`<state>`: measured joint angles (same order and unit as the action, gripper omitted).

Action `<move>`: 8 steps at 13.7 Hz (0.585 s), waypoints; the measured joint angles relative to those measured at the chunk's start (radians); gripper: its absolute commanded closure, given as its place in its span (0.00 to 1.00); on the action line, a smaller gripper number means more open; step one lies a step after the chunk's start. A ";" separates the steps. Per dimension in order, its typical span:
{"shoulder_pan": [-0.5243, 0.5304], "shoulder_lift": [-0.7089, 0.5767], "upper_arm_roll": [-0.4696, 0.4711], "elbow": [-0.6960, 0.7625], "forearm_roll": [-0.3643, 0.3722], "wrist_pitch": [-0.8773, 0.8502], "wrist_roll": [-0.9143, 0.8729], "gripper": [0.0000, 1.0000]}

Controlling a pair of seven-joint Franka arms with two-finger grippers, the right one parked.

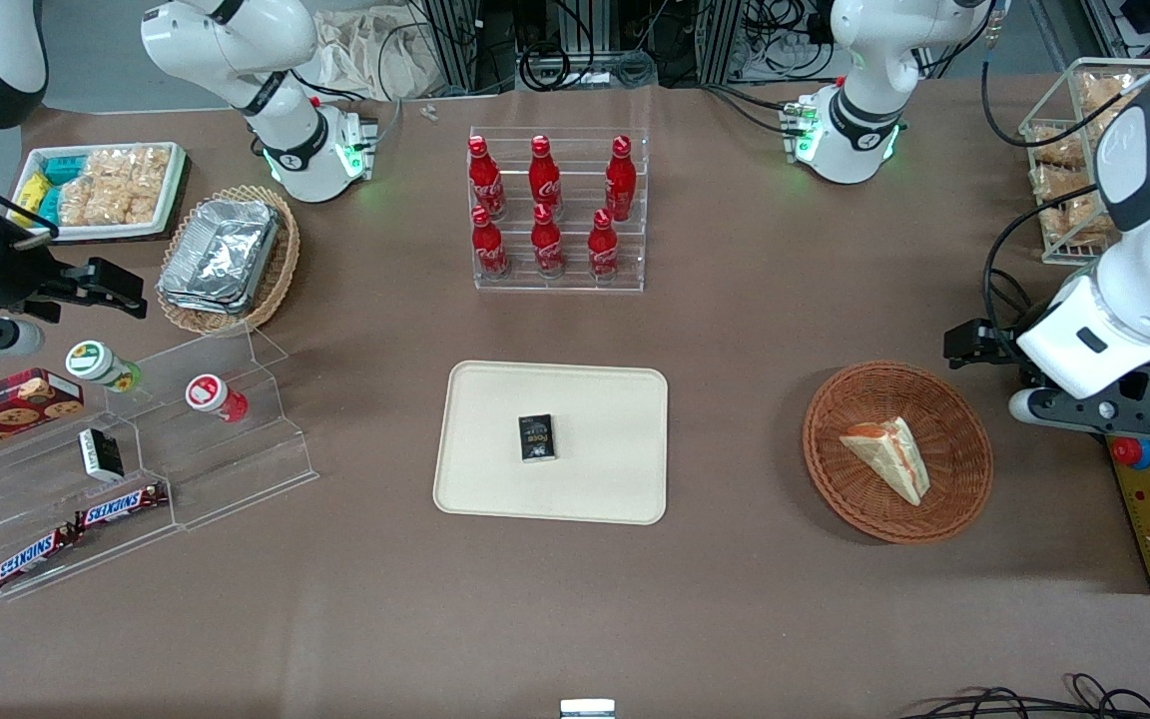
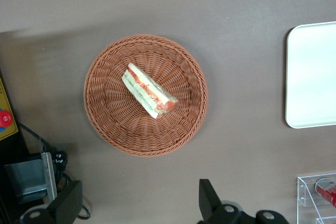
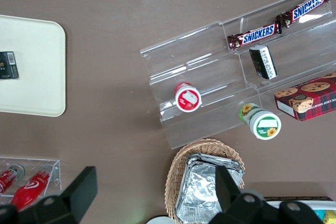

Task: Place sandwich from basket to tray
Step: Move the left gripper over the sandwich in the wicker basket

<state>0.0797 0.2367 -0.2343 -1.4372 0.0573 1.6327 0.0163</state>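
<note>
Front view
Sandwich: we see the triangular wedge of pale white bread with orange-red filling (image 1: 887, 455) lying inside the round reddish-brown woven wicker basket (image 1: 964, 486), toward the working arm's end of the table.
Tray: the flat cream-coloured rectangular tray with rounded corners (image 1: 615, 469) sits well apart from the basket, with 1 small black rectangular packet (image 1: 537, 437) on it.
Gripper: we find the left arm's black two-finger gripper (image 1: 974, 345) near the basket's rim, over bare table and not touching the sandwich.
Bottles: 6 red cola bottles (image 1: 547, 205) stand in a clear acrylic rack, farther from the camera than the tray.

Left wrist view
Sandwich: we see its orange-red and green layers (image 2: 148, 91) facing up, the wedge resting near the middle of the basket (image 2: 110, 124).
Gripper: its 2 black fingers (image 2: 210, 203) are spread wide apart, holding nothing (image 2: 140, 208), and they hang above the brown table (image 2: 236, 3) beside the basket.
Tray: 1 rounded edge of it (image 2: 311, 77) shows, apart from the basket.

Right wrist view
Tray: we see a part of it (image 3: 37, 77) with the packet (image 3: 8, 65) at its edge.
</note>
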 measured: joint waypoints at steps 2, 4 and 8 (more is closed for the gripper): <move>0.000 0.008 0.000 0.002 0.000 0.000 0.000 0.00; 0.000 0.010 0.000 0.003 0.000 0.000 0.000 0.00; 0.006 0.048 0.007 -0.004 0.000 -0.006 -0.055 0.00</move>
<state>0.0858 0.2843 -0.2276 -1.4414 0.0572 1.6268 -0.0385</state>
